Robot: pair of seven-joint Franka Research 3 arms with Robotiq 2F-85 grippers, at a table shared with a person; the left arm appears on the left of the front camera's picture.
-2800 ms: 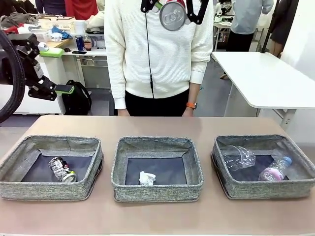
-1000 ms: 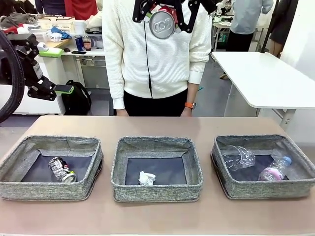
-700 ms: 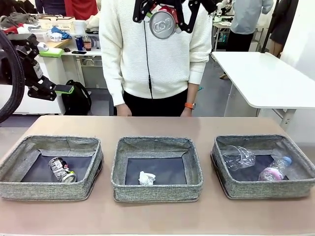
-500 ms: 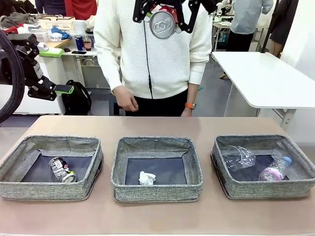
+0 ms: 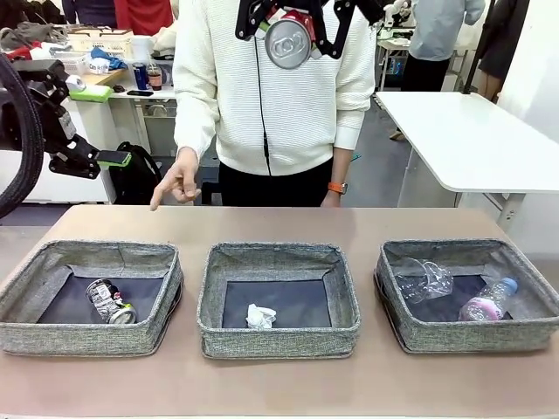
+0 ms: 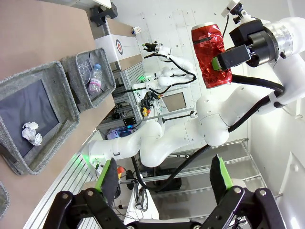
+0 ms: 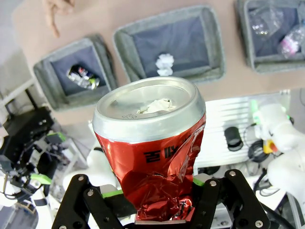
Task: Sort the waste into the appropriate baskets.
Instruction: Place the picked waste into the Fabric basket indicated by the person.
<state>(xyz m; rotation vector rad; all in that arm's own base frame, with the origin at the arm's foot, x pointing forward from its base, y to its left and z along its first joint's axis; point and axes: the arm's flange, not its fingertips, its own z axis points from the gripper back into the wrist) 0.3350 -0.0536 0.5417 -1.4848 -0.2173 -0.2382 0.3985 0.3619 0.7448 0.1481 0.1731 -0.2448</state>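
Your right gripper (image 5: 289, 26) is clamped on the crushed red can (image 5: 289, 40) high above the table (image 5: 279, 223), while your left gripper (image 6: 164, 174) hangs with fingers apart.

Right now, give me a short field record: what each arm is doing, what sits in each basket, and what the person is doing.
right gripper: jaws shut on crushed red can, held high above the table
left gripper: jaws open, holding nothing
left basket: dark can
middle basket: paper ball
right basket: plastic cup, bottle
person's hand: pointing down toward the left basket
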